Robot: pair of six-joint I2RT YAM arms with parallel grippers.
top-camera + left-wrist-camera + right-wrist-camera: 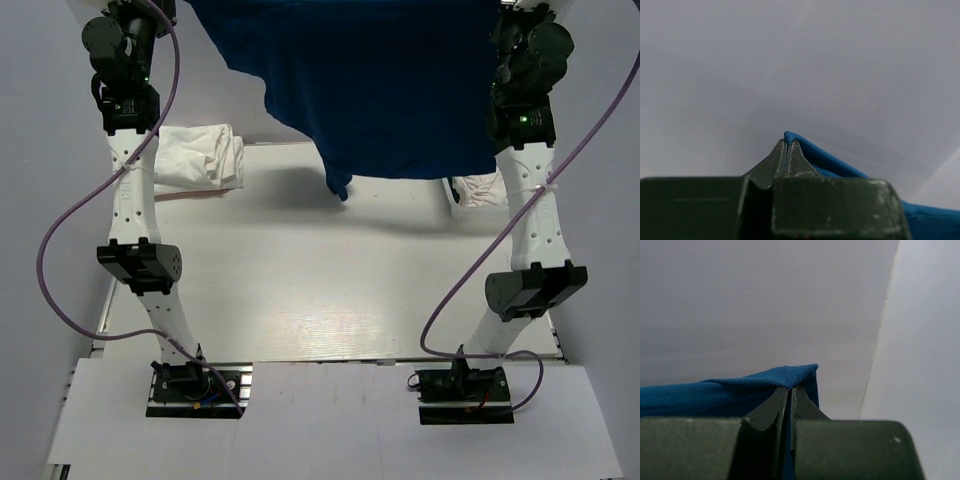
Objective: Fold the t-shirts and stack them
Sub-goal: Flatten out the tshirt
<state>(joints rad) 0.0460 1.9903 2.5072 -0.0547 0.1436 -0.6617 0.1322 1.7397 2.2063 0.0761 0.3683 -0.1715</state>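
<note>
I hold the navy t-shirt spread in the air over the far side of the table, left gripper and right gripper each clamped on a corner. It looks not yet folded; a white t-shirt lies bunched far left

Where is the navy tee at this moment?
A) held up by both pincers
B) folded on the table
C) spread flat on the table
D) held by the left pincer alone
A: the navy tee hangs above the table, its edge pinched in the left pincer and in the right pincer.
</note>
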